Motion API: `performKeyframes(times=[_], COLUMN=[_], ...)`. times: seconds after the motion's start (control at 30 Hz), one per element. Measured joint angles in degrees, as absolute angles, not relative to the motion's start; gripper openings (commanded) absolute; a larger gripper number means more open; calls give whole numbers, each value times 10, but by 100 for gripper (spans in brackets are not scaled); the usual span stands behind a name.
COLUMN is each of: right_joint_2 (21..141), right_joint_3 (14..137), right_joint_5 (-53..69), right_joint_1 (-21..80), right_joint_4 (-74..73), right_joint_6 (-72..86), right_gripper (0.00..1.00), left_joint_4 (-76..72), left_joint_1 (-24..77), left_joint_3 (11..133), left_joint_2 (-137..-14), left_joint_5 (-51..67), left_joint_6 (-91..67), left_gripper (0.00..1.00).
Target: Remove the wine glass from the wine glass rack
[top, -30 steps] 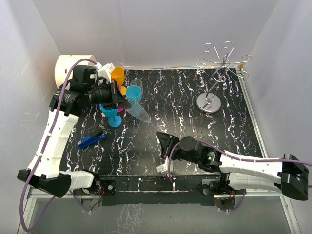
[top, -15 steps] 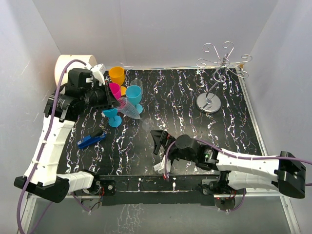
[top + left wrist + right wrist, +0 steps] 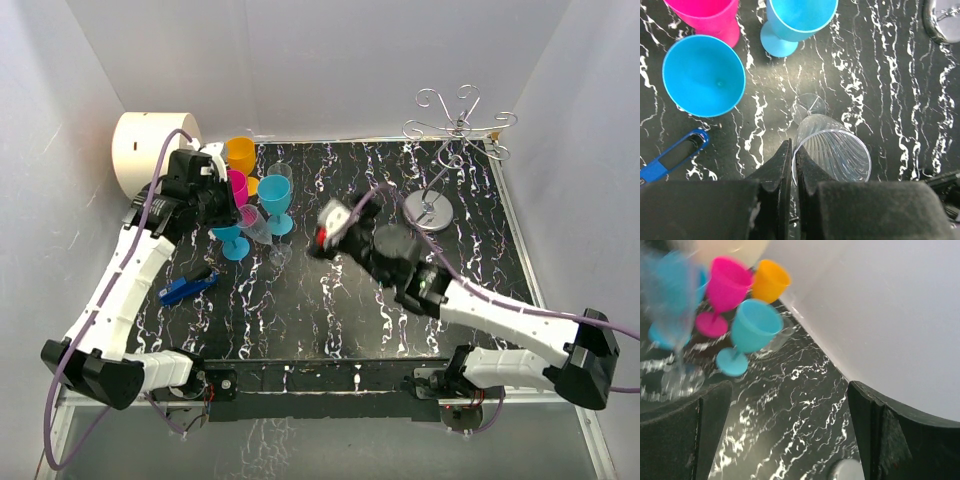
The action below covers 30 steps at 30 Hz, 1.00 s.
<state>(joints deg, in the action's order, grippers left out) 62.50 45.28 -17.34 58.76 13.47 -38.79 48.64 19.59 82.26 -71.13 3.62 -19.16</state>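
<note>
Honestly, this looks nearly done from where I'm standing. The clear ribbed plastic wine glass (image 3: 835, 152) is nowhere near the silver wire wine glass rack (image 3: 455, 125), which sits well apart at the far right corner with its curly arms bare. The glass is over on the left, near a turquoise plastic goblet (image 3: 704, 75) and a pink plastic cup (image 3: 710, 15), foot pointing down at the black marbled table (image 3: 890, 75). The left gripper (image 3: 792, 152) is pinched tight on the rim wall, I'd guess so the foot is free to land flat. Can't tell if it's touching down yet. The right gripper (image 3: 787, 410) hangs mid-table, fingers spread wide, holding nothing.
</note>
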Motion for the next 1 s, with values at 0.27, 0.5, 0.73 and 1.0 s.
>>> performKeyframes(times=[0.27, 0.5, 0.73, 1.0], right_joint_2=[707, 716, 701, 673], right_joint_3=[626, 626, 626, 626], right_joint_5=[-87, 3, 29, 30], right_joint_1=[394, 340, 340, 340], right_joint_4=[34, -14, -21, -21], right_joint_6=[-86, 21, 49, 60], right_gripper=[98, 98, 98, 98], left_joint_4=[432, 411, 395, 382], left_joint_1=[196, 199, 208, 216], left_joint_3=[806, 794, 789, 794], left_joint_2=[-746, -781, -814, -841], left_joint_5=[-14, -34, -40, -41], left_joint_6=[-144, -115, -104, -102], left_gripper=[0, 0, 0, 13])
